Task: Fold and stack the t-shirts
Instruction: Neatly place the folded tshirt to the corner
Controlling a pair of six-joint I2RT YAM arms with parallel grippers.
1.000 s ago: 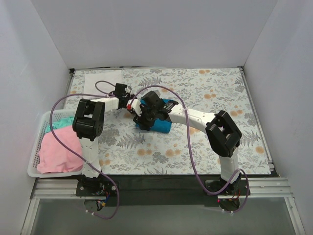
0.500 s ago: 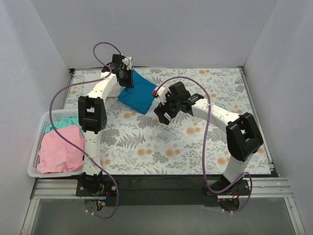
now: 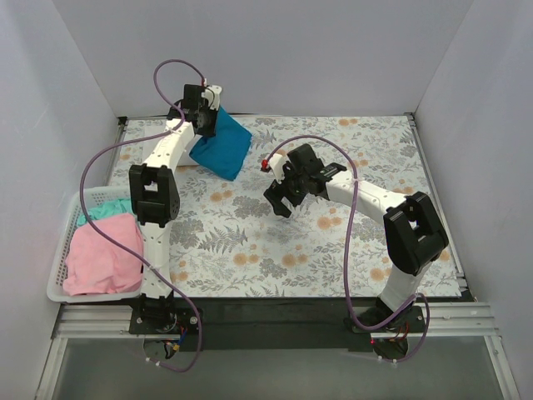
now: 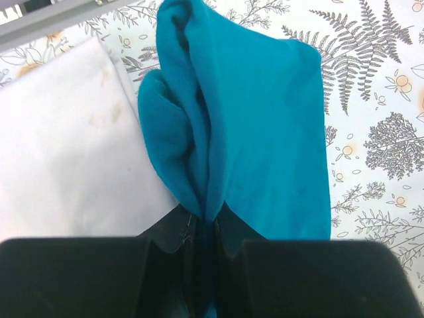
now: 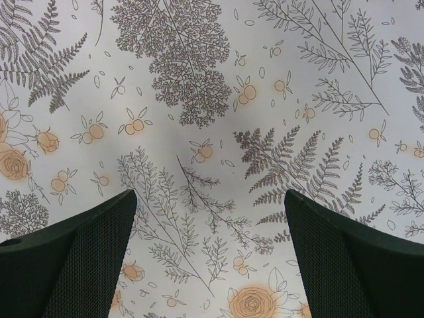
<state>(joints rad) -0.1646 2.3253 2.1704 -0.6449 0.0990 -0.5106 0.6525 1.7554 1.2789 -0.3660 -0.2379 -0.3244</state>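
A folded teal-blue t-shirt (image 3: 221, 147) hangs above the table's far left, pinched at its top edge by my left gripper (image 3: 210, 119), which is shut on it. In the left wrist view the teal cloth (image 4: 265, 119) bunches between the jaws of the left gripper (image 4: 205, 222). A flat white t-shirt (image 4: 66, 146) lies just below and to its left. The same white t-shirt (image 3: 165, 133) lies at the back left corner. My right gripper (image 3: 281, 198) hovers over the middle of the table, and in its own view the right gripper (image 5: 211, 195) is open and holds nothing.
A white slatted basket (image 3: 62, 250) stands at the left edge with a pink t-shirt (image 3: 104, 258) and a mint green one (image 3: 104, 208) in it. A floral cloth (image 3: 350, 158) covers the table. White walls close in on three sides.
My left gripper lifted the teal t-shirt from the middle of the table to the far left, next to the white one. The right gripper opened, let go of it and drew back right.
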